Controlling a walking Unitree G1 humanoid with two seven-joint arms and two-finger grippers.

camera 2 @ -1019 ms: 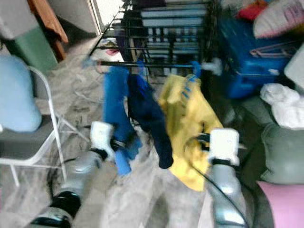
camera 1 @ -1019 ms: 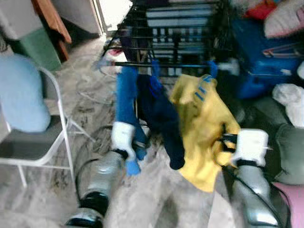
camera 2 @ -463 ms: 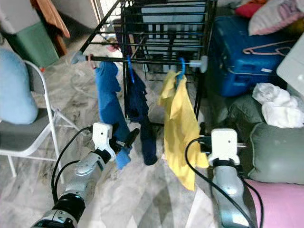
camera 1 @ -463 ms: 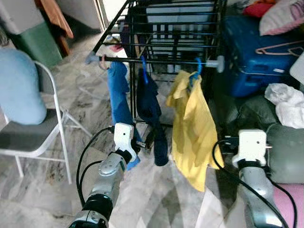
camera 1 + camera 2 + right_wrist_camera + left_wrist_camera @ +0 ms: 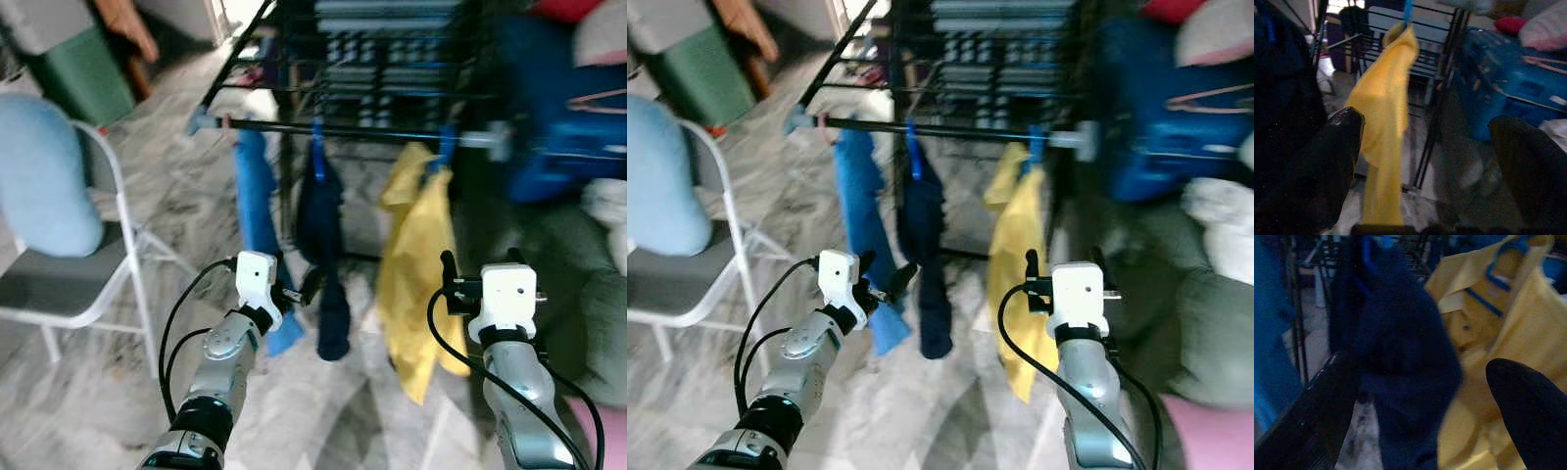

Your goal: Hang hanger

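We see the blue hanger [image 5: 1033, 147] hooked on the near black rail [image 5: 950, 129] at right, a yellow shirt [image 5: 1017, 257] draped from it. Our left gripper [image 5: 890, 284] and right gripper [image 5: 1430, 147] both hold their jaws wide, empty, near the hanging clothes.

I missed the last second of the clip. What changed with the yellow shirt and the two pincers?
The right pincer let go of the yellow shirt and drew back; it is open beside it. The shirt, bunched a second ago, has dropped straight on its blue hanger. The left pincer, open, moved little. The dark blue garment and bright blue garment stayed on the rail.
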